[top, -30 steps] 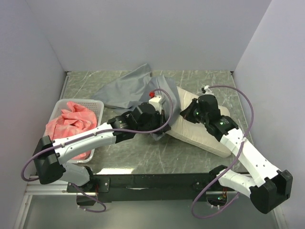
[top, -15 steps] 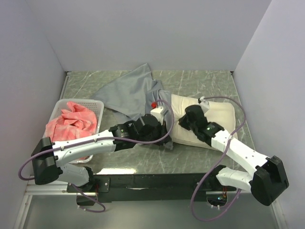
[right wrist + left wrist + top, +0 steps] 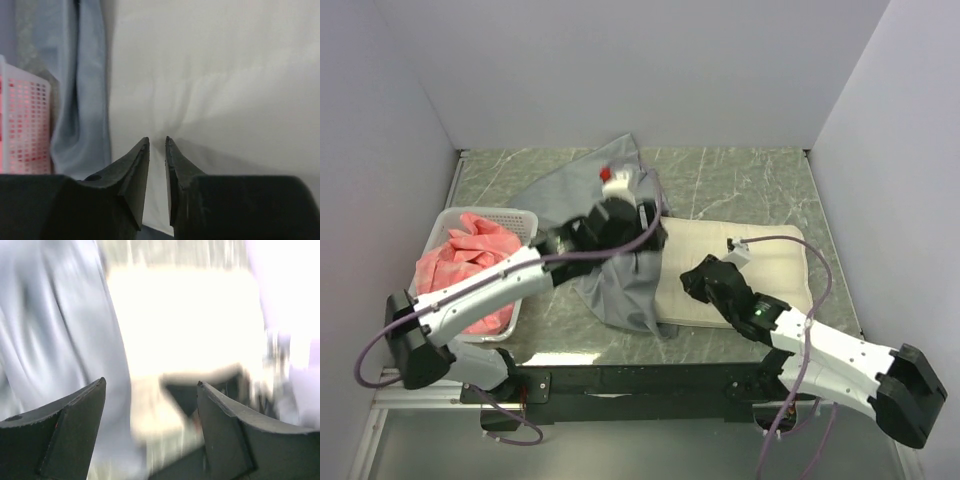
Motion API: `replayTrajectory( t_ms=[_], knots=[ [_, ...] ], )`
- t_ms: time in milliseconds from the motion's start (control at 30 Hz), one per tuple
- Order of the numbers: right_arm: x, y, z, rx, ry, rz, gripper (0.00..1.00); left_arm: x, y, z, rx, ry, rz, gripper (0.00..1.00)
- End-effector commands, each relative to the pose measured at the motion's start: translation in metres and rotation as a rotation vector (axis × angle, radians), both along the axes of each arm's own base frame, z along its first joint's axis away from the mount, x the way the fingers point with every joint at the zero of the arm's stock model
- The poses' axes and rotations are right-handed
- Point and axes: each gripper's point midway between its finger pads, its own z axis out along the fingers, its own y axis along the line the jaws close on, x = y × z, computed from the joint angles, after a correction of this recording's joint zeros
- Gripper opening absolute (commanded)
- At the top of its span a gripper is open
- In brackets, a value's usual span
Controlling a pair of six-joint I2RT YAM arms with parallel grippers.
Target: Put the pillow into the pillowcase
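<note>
The cream pillow (image 3: 750,258) lies flat at the centre right of the table. The grey pillowcase (image 3: 588,190) runs from the back centre toward the front, and its near part lies over the pillow's left end. My left gripper (image 3: 648,232) hovers above that overlap, wide open and holding nothing. Its wrist view is blurred, with the left gripper (image 3: 150,385) over the pillowcase (image 3: 55,340) and the bright pillow (image 3: 185,320). My right gripper (image 3: 688,278) rests at the pillow's front left part. In its wrist view the right gripper (image 3: 156,141) stands narrowly open against the pillow (image 3: 215,75), creases spreading from its tips.
A white lattice basket (image 3: 525,222) holding a pink-red cloth (image 3: 470,260) stands at the left. The basket (image 3: 25,115) also shows left of the pillowcase (image 3: 80,100) in the right wrist view. Walls close in the table on the left, back and right.
My left gripper opened, let go of the pillowcase, and rose toward the back. The pillow dropped flat as my right arm drew nearer the front edge, and its jaws parted slightly.
</note>
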Motion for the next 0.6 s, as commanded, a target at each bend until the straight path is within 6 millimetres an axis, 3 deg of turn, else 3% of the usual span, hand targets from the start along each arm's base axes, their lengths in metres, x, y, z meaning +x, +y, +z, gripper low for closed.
replayTrajectory(
  t_ms=[0,33,67,100,133,200,233,300,333,400,433,533,567],
  knots=[
    [0.008,-0.003,0.042,0.046,-0.12,-0.026,0.33,0.085,0.032,0.017,0.19,-0.11,0.167,0.78],
    [0.009,-0.006,0.049,0.025,-0.134,-0.024,0.38,0.107,0.019,0.015,0.231,-0.106,0.166,0.77],
    [0.009,-0.007,0.056,0.019,-0.149,-0.02,0.48,0.116,0.025,0.004,0.332,-0.087,0.155,0.77],
    [0.01,-0.01,0.061,0.005,-0.158,-0.025,0.52,0.13,0.017,0.025,0.332,-0.116,0.16,0.77],
    [0.011,-0.015,0.069,-0.03,-0.173,-0.028,0.56,0.143,0.007,-0.008,0.421,-0.075,0.14,0.77],
    [0.013,-0.015,0.078,-0.065,-0.203,0.001,0.72,0.152,0.004,-0.025,0.533,-0.062,0.098,0.78],
    [0.016,-0.019,0.089,-0.129,-0.231,0.022,0.78,0.165,-0.003,-0.034,0.549,-0.058,0.092,0.8],
    [0.021,-0.02,0.086,-0.222,-0.223,0.045,0.84,0.178,-0.01,-0.039,0.556,-0.06,0.058,0.8],
    [0.025,-0.021,0.092,-0.277,-0.228,0.072,0.86,0.186,-0.011,-0.057,0.572,-0.034,0.053,0.79],
    [0.031,-0.015,0.08,-0.337,-0.184,0.131,0.87,0.194,-0.016,-0.063,0.578,-0.034,0.04,0.78],
    [0.034,-0.012,0.082,-0.365,-0.189,0.163,0.87,0.199,-0.015,-0.075,0.603,-0.02,0.045,0.77],
    [0.041,-0.004,0.058,-0.447,-0.125,0.212,0.92,0.205,-0.018,-0.091,0.626,-0.011,0.028,0.74],
    [0.044,-0.003,0.04,-0.489,-0.076,0.219,0.92,0.206,-0.018,-0.095,0.633,-0.006,0.023,0.72]
  ],
)
